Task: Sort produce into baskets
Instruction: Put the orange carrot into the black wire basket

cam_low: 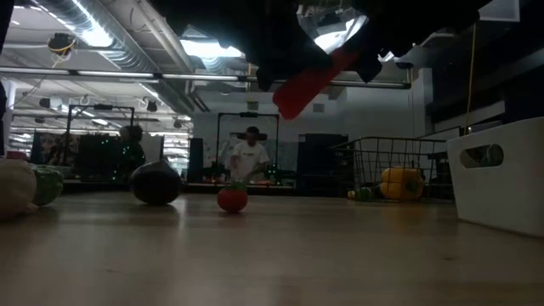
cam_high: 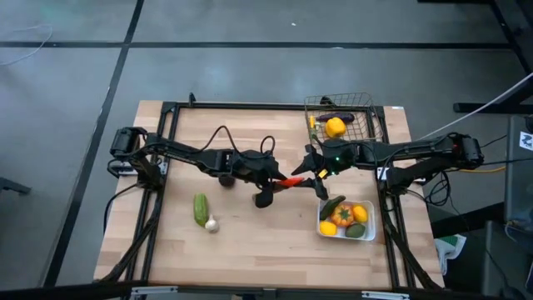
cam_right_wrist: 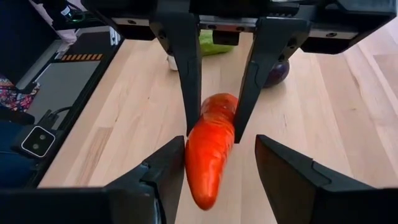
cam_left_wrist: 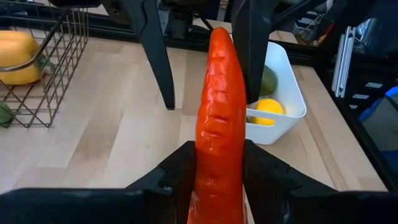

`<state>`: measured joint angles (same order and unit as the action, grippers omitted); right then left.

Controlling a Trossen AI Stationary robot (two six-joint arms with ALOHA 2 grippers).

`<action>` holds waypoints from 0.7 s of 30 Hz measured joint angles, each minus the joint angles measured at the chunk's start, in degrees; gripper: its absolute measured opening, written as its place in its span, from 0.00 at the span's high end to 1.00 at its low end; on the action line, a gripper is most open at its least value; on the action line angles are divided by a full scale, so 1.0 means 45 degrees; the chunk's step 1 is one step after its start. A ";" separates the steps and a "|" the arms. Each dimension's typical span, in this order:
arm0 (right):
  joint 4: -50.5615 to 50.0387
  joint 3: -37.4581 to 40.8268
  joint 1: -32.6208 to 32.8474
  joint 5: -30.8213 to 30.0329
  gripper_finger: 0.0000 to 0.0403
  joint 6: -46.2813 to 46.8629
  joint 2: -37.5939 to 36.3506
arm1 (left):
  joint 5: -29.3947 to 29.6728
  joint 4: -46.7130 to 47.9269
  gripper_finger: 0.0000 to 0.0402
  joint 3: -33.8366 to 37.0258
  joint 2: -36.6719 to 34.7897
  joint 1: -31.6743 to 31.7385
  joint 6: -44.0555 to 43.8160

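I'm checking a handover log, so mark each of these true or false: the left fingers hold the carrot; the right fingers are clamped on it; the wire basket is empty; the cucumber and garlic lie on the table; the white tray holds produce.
1. The left gripper holds the orange toy carrot: true.
2. The right gripper is clamped on it: false; its fingers stand apart around the tip.
3. The square wire-mesh basket is empty: false; a yellow pepper lies inside.
4. The green cucumber and white garlic lie on the wooden table: true.
5. The white rectangular tray holds produce: true.
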<state>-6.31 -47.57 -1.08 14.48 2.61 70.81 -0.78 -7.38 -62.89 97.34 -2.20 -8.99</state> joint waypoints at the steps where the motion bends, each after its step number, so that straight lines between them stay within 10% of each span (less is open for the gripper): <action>1: 0.0000 0.0000 0.0000 -0.0004 0.52 0.0000 0.0000 | 0.0000 0.0003 0.71 0.0000 0.0000 0.0000 0.0000; 21: -0.0019 0.0000 0.0000 0.0029 0.81 0.0015 0.0000 | 0.0053 -0.0115 0.71 0.0000 0.0000 0.0000 -0.0019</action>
<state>-6.39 -47.57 -1.08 14.61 2.68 70.81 -0.54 -7.90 -62.89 97.34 -2.20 -9.08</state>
